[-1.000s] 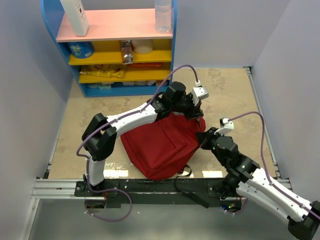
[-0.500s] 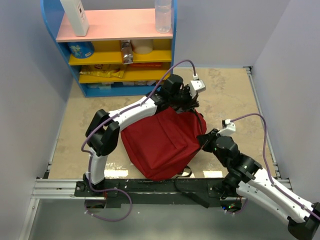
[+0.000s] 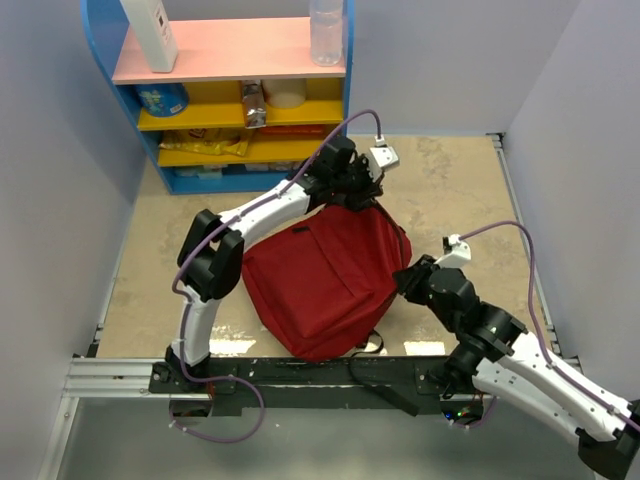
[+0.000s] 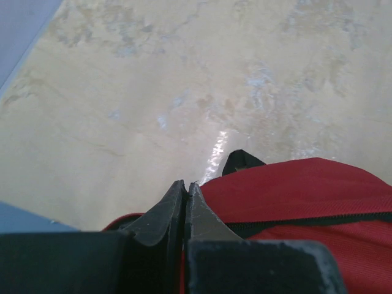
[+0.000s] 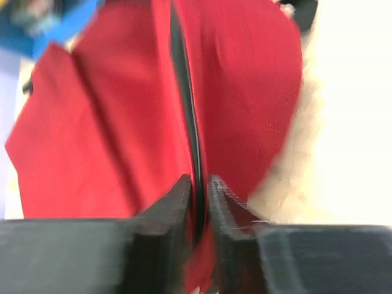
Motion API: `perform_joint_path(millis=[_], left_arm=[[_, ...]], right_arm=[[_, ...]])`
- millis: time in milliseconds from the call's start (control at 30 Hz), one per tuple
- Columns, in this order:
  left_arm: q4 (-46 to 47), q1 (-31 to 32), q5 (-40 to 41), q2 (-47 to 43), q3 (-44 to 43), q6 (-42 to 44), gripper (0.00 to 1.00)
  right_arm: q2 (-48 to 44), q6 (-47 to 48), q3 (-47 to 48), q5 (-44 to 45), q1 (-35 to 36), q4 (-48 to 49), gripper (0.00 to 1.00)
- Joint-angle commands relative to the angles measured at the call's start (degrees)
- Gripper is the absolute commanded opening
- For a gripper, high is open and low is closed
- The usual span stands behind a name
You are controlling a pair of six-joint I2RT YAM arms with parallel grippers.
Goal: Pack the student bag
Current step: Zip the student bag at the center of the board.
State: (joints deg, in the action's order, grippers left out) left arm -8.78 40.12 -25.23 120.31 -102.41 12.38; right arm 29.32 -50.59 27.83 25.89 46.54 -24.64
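Observation:
The student bag [image 3: 325,285], a large dark red backpack, lies on the beige floor between the arms. My left gripper [image 3: 360,195] sits at the bag's far top edge. In the left wrist view its jaws [image 4: 185,184] are pressed together above the red fabric [image 4: 306,190] and a black zip line [image 4: 318,222]; nothing shows between them. My right gripper [image 3: 403,282] is at the bag's right side. Its jaws [image 5: 199,179] stand a narrow gap apart, and the black zip line [image 5: 184,92] of the bag [image 5: 104,122] runs through that gap.
A blue shelf unit [image 3: 345,100] with pink and yellow boards stands at the far left, holding a clear bottle [image 3: 327,30], a white container [image 3: 150,30] and small items. Grey walls close in on the left and right. A black loop [image 4: 240,162] pokes out at the bag's near edge.
My left gripper has moved away from me and a little left, and the bag's top has followed it. The right gripper's jaws have parted slightly.

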Motion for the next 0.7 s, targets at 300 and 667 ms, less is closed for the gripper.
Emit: perform_joint_path(millis=[300, 667], left_arm=[[7.28, -3.03, 0.8, -5.88, 1.07, -2.1, 0.0], [7.19, -2.68, -0.08, -5.97, 2.3, -3.07, 0.0]], right_arm=[[23.83, 26.74, 16.19, 6.89, -0.65, 14.94, 0.98], [39.38, 47.16, 19.79, -16.89, -22.78, 34.49, 0.97]])
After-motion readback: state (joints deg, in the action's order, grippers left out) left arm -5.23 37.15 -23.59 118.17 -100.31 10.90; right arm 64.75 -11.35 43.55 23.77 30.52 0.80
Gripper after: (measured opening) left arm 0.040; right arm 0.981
